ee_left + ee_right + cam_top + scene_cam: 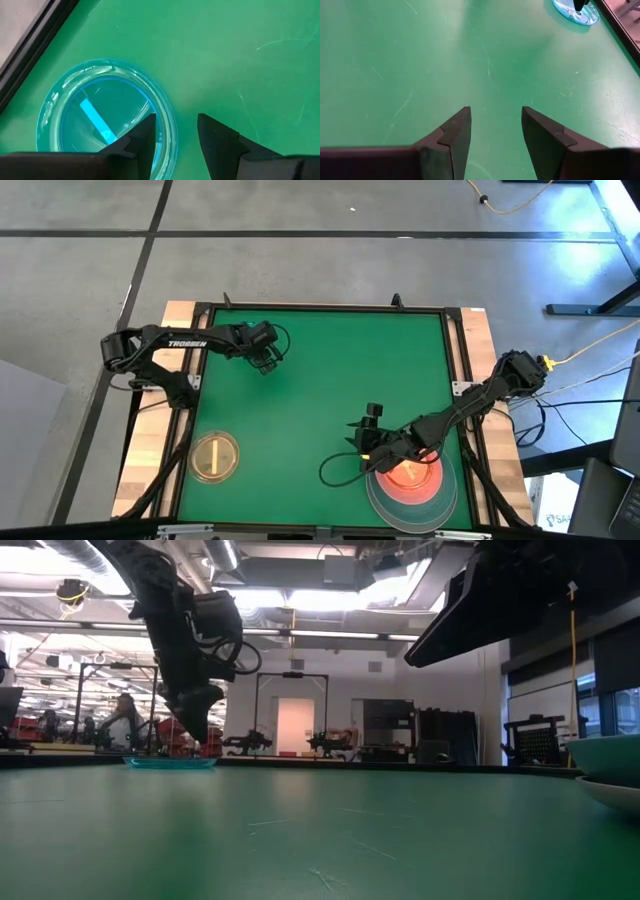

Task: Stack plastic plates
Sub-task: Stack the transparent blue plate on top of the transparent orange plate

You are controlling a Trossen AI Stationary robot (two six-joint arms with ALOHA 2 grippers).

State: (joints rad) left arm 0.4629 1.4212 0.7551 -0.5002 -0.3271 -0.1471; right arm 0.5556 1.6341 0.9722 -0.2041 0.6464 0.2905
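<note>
A small translucent blue plate lies flat on the green mat near the far left corner; it also shows in the low view. My left gripper hangs open just above it, with one finger over the plate's inside and the other outside its rim. An amber plate lies near the left front. A stack of plates, grey below and pink on top, sits at the right front. My right gripper is open over bare mat beside the stack.
The table's dark frame runs close behind the blue plate. The stack's edge shows at the low view's right. Bare green mat spans the middle between the two arms. A cable loop lies left of the stack.
</note>
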